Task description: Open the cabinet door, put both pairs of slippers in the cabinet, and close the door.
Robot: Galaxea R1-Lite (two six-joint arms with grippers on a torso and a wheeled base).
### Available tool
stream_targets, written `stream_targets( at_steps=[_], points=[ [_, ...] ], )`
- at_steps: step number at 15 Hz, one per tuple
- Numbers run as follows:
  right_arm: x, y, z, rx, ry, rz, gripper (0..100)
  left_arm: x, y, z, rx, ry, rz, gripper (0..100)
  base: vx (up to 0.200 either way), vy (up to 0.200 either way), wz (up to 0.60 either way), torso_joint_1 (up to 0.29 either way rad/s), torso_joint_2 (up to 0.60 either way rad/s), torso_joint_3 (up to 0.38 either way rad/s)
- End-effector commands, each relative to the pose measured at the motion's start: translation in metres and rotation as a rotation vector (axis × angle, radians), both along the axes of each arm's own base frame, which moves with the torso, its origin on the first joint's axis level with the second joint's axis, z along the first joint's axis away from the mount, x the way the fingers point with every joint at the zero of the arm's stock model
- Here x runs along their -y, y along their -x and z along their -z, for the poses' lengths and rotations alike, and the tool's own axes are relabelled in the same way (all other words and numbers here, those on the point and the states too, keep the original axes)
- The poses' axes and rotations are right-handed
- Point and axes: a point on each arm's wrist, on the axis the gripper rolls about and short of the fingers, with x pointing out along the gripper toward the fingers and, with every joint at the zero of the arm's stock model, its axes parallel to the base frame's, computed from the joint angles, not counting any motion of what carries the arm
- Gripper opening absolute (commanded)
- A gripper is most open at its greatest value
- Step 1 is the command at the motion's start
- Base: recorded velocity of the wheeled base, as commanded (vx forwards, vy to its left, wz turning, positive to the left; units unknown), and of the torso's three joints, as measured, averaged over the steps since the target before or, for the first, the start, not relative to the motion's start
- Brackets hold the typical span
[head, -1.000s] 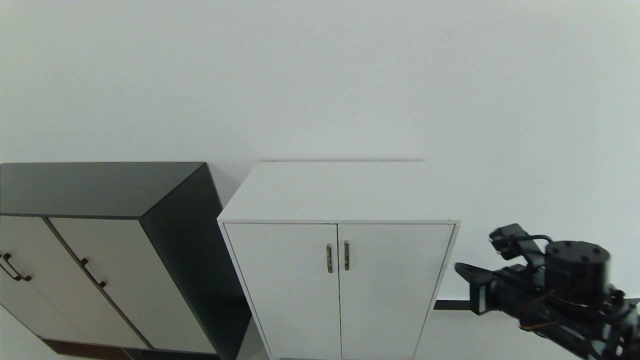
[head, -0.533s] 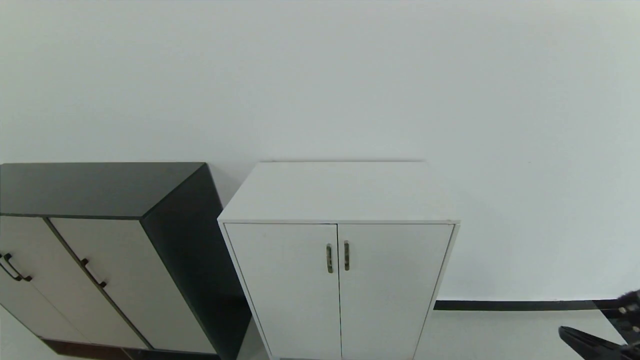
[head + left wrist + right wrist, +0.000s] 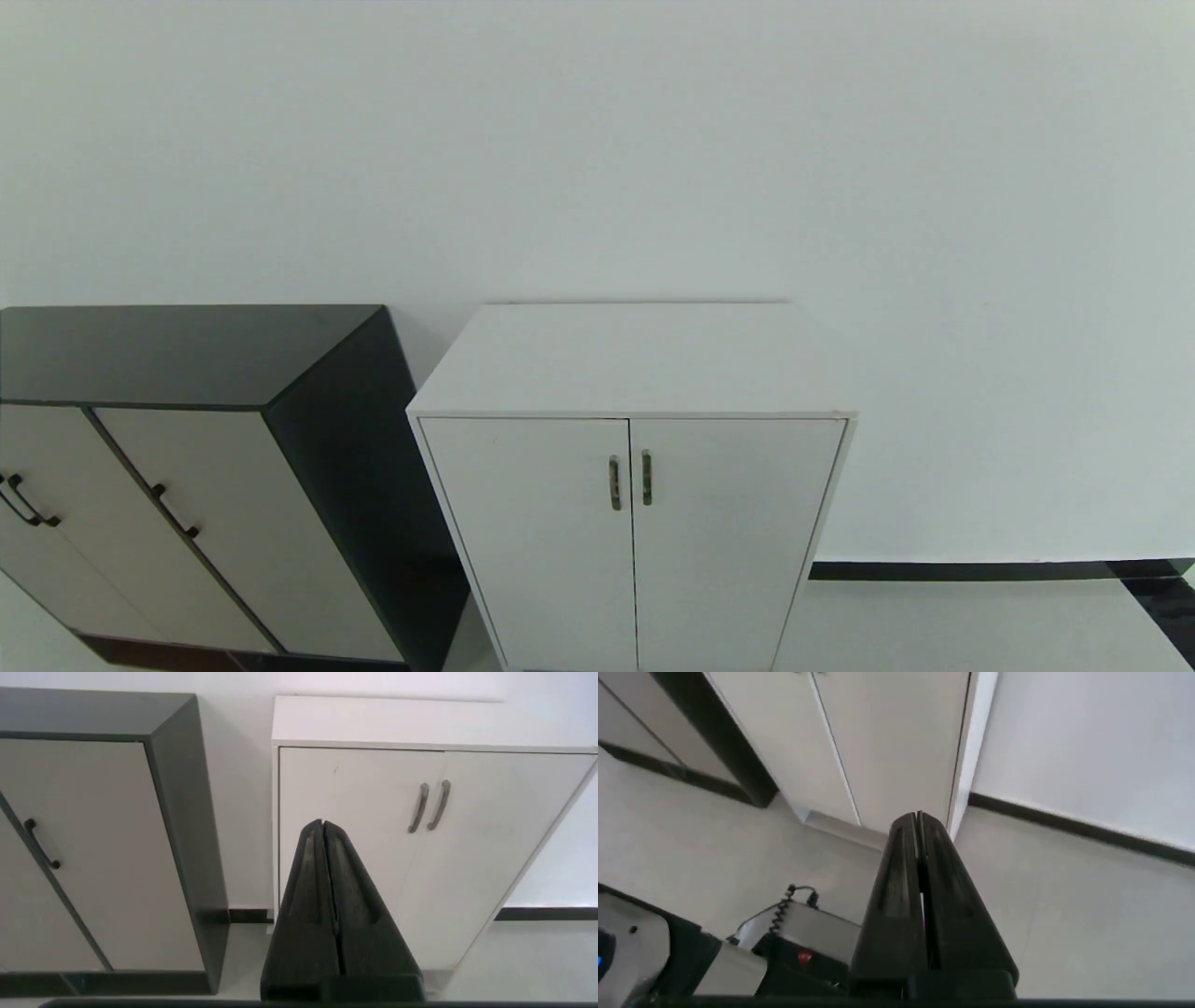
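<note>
A white two-door cabinet (image 3: pixel 635 523) stands against the wall, both doors closed, with two metal handles (image 3: pixel 630 481) side by side at the middle. The left wrist view shows the same cabinet (image 3: pixel 374 821) ahead of my left gripper (image 3: pixel 322 826), whose fingers are pressed together with nothing between them. My right gripper (image 3: pixel 920 821) is shut and empty too; it is held high above the floor, well back from the cabinet.
A black cabinet with pale doors (image 3: pixel 177 485) stands close to the left of the white one. A black skirting strip (image 3: pixel 980 569) runs along the wall on the right, above pale floor (image 3: pixel 934 625).
My right arm has moved out of the head view over the last second. The cabinets have not moved.
</note>
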Motion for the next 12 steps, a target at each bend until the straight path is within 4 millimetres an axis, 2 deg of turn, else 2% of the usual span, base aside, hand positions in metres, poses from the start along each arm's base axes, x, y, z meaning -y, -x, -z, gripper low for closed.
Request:
stream_targets(
  at_steps=[1,3,8,12],
  points=[
    [0.001,0.003,-0.001,0.062,-0.005,-0.004,0,0.0,0.0,0.0,-0.001,0.0,0.0,0,0.0,0.0,0.0,0.0,0.0,0.0],
    [0.002,0.005,-0.001,0.079,-0.017,0.085,0,0.0,0.0,0.0,-0.001,0.002,-0.001,0,0.0,0.0,0.0,0.0,0.0,0.0],
    [0.003,0.022,0.001,0.298,-0.043,0.368,0,0.0,0.0,0.0,-0.001,0.002,-0.001,0,0.0,0.0,0.0,0.0,0.0,0.0],
    [0.003,0.03,0.003,0.396,-0.064,0.374,0,0.0,0.0,0.0,-0.001,0.002,0.0,0,0.0,0.0,0.0,0.0,0.0,0.0]
  ],
)
